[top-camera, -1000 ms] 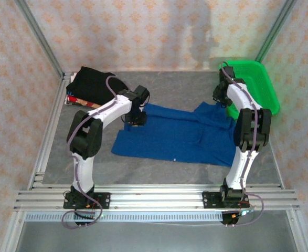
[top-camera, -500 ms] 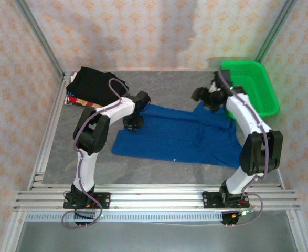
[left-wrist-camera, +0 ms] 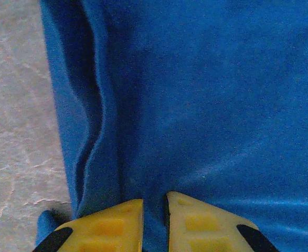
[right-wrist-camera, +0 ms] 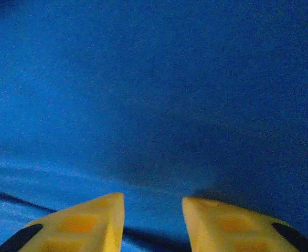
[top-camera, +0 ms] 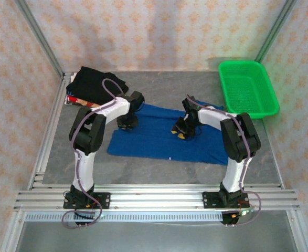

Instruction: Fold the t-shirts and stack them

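Left gripper (left-wrist-camera: 154, 203): nearly closed, pinching fold of blue shirt (top-camera: 159, 140), shirt edge just left of fingertips. Right gripper (right-wrist-camera: 152, 206): partly open, empty, blue cloth flat right beneath fingertips.

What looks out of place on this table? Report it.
Nothing spilled or damaged. The blue t-shirt lies slightly askew, and a raised wrinkle runs along its edge by the left claw, so that side is not flat. The black t-shirt in the far left corner looks rumpled.
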You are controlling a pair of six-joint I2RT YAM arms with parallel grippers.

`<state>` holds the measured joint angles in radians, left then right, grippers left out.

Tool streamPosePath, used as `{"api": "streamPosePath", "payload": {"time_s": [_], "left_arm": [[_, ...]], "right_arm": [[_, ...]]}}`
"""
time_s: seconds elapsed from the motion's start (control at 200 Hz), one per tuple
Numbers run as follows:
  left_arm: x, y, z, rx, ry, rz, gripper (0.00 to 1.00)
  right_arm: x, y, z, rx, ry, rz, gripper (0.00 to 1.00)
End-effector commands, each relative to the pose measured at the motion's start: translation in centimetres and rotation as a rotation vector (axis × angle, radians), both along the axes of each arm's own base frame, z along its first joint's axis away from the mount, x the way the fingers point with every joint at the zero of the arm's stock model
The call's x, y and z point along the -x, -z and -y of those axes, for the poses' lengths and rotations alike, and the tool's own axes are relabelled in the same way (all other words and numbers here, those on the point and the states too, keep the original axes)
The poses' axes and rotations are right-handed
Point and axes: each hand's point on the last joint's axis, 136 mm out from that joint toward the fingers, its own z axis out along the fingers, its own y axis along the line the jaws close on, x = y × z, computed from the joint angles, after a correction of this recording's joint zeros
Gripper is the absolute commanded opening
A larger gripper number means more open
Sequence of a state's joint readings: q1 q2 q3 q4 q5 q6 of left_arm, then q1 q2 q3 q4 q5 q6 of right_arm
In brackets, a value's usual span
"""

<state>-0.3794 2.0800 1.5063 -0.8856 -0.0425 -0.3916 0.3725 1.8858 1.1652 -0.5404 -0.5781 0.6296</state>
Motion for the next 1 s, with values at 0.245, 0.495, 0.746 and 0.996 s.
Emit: {"api": "streamPosePath", "payload": {"time_s": [0.245,0.495,0.746,0.996], "left_arm": [[3.5,-0.3,-9.7,-0.217,-0.058,-0.096,0.18],[1.8,-2.1,-11.9,-0.224,-0.08,-0.052,0.25],[-0.5,-6.4,-12.3,-0.167,-0.156,0.085,0.32],[0.7,-10.6,-6.1,0.174,-0.199,0.2,0.34]], "right_arm": [[3.4,5.5,6.6,0.313,0.098,-0.165,0.32],[2.7,5.5,7.7,0.322,0.128,-0.162,0.31],[1.5,4.4,6.6,0.264,0.126,-0.121,0.32],[0.7,3.4,6.0,0.234,0.121,-0.1,0.34]]}}
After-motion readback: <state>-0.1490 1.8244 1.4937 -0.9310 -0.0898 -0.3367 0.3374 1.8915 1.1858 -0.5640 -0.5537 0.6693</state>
